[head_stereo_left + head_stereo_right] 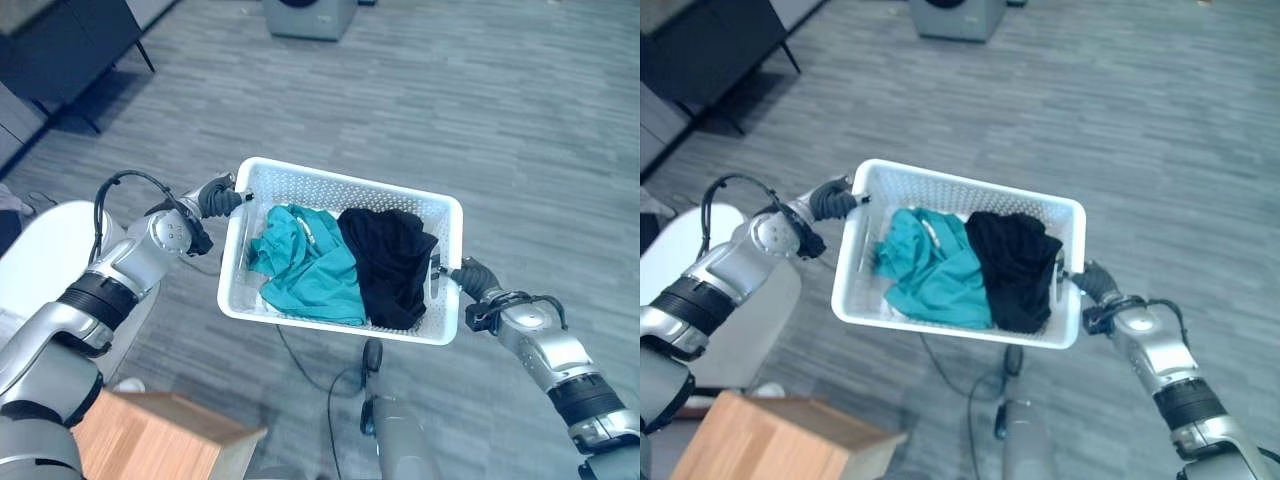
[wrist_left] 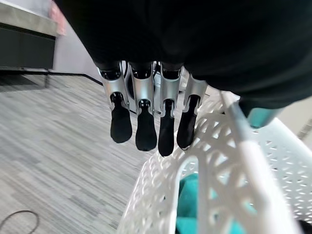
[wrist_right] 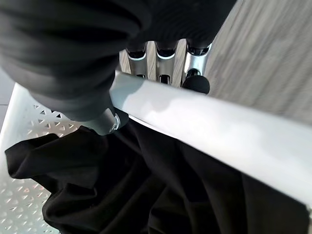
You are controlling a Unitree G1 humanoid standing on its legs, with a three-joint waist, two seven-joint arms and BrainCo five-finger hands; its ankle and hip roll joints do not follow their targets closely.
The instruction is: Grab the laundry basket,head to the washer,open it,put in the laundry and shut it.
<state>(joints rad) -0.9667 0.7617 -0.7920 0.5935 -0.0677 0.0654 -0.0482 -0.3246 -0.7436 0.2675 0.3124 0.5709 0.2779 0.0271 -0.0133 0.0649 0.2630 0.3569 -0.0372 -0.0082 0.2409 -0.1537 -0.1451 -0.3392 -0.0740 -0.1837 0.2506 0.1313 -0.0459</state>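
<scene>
A white perforated laundry basket (image 1: 330, 182) hangs in the air over the floor between my two hands. Inside lie a teal garment (image 1: 310, 262) on the left and a black garment (image 1: 392, 260) on the right. My left hand (image 1: 222, 197) grips the basket's left end; in its wrist view the fingers (image 2: 146, 131) reach down the outer wall beside the handle hole (image 2: 214, 161). My right hand (image 1: 470, 275) holds the right end, its fingers (image 3: 196, 83) curled over the rim (image 3: 204, 122) above the black cloth (image 3: 146, 195).
The washer (image 1: 310, 18) stands on the grey plank floor far ahead. A dark cabinet (image 1: 70, 50) is at the back left. A white round table (image 1: 40, 265) is close on my left, and a wooden box (image 1: 160, 435) sits low at the left.
</scene>
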